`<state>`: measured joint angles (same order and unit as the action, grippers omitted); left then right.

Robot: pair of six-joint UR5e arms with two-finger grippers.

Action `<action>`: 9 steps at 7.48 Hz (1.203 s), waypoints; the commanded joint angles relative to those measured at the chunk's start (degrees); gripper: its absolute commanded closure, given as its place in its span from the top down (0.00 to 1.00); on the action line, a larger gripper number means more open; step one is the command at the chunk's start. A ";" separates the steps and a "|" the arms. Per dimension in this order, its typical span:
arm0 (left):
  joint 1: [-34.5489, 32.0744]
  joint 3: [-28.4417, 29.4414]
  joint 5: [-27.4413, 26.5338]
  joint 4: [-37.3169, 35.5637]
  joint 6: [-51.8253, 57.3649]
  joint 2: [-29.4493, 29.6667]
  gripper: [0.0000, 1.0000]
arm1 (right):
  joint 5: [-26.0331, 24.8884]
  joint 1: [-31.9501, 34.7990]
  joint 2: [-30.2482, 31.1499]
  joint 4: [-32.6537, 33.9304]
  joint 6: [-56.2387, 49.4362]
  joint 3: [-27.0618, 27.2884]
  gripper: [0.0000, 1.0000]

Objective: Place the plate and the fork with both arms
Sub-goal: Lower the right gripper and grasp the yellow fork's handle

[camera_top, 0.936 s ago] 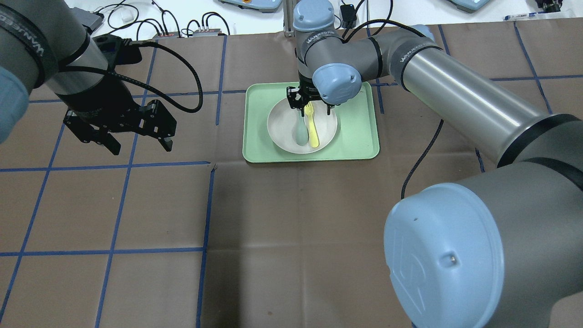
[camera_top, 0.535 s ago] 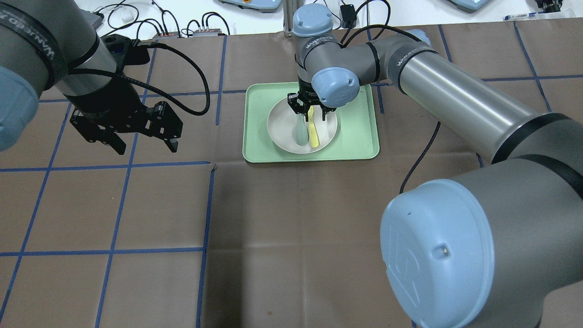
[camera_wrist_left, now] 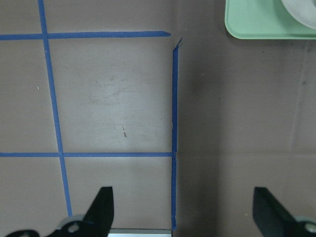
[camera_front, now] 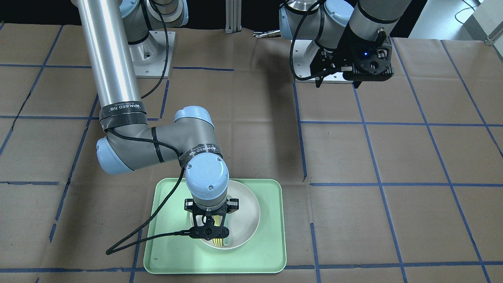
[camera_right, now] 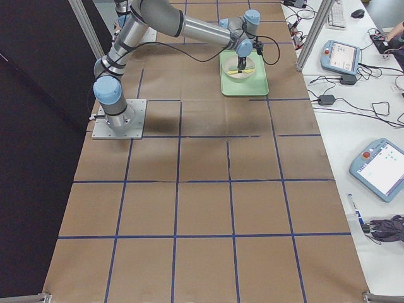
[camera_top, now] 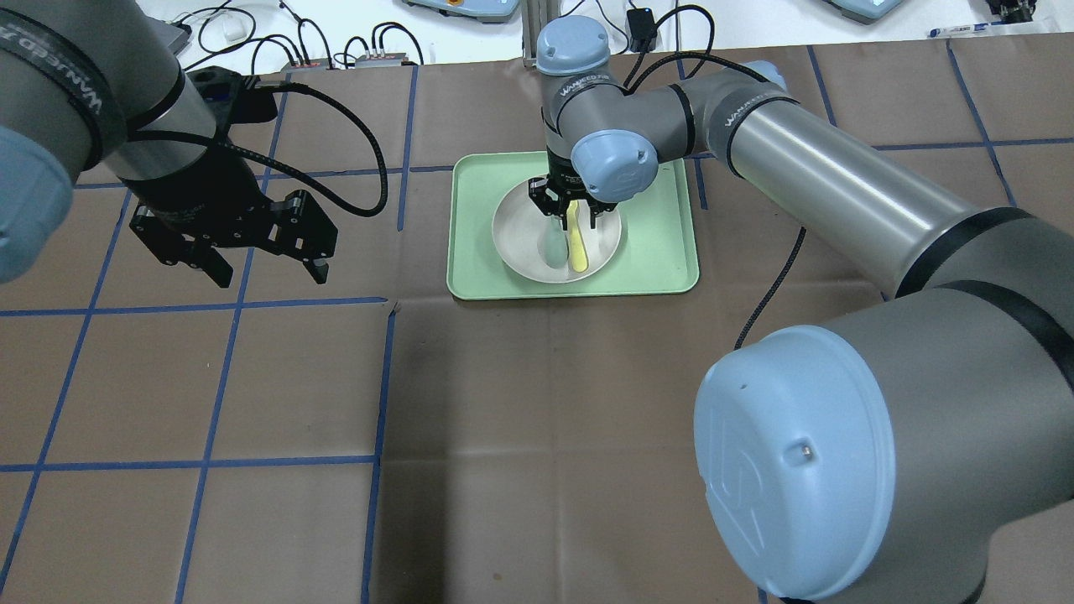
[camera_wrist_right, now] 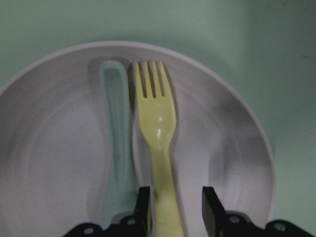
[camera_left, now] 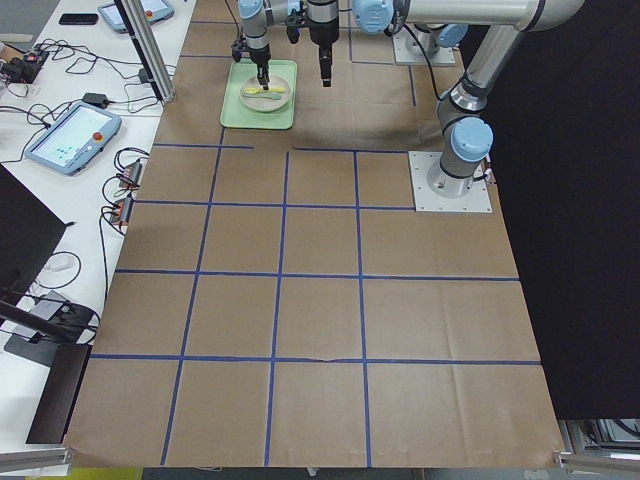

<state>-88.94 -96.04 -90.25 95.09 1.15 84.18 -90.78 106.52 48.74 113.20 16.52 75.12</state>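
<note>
Right jaws open astride the fork (camera_wrist_right: pixel 158 128) handle; spoon (camera_wrist_right: pixel 117 133) just outside one jaw, so you risk dragging it when closing. Left jaws open, well apart

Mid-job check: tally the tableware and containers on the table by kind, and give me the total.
tray: 1
plate: 1
fork: 1
spoon: 1
Total: 4
</note>
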 commanded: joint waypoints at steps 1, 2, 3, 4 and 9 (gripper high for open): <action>0.00 -0.11 -0.02 0.01 0.17 -0.33 1.00 | -0.01 0.09 -0.22 0.00 0.00 0.11 0.46; 0.00 -0.11 -0.02 0.01 0.17 -0.41 1.00 | 0.08 0.09 -0.66 0.00 0.00 0.12 0.46; 0.00 -0.11 -0.02 0.01 0.17 -0.33 1.00 | 0.08 0.09 -1.18 0.00 0.00 -0.06 0.46; 0.00 -0.11 -0.02 0.01 0.26 -0.59 1.00 | 0.08 0.09 -1.45 0.00 0.00 -0.06 0.46; 0.00 -0.11 -0.02 0.01 -0.01 0.11 1.00 | -0.10 0.09 -1.54 0.09 0.00 -0.59 0.10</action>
<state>-88.95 -96.05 -90.26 95.10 1.18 84.21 -90.92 106.61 47.21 113.22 16.52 74.63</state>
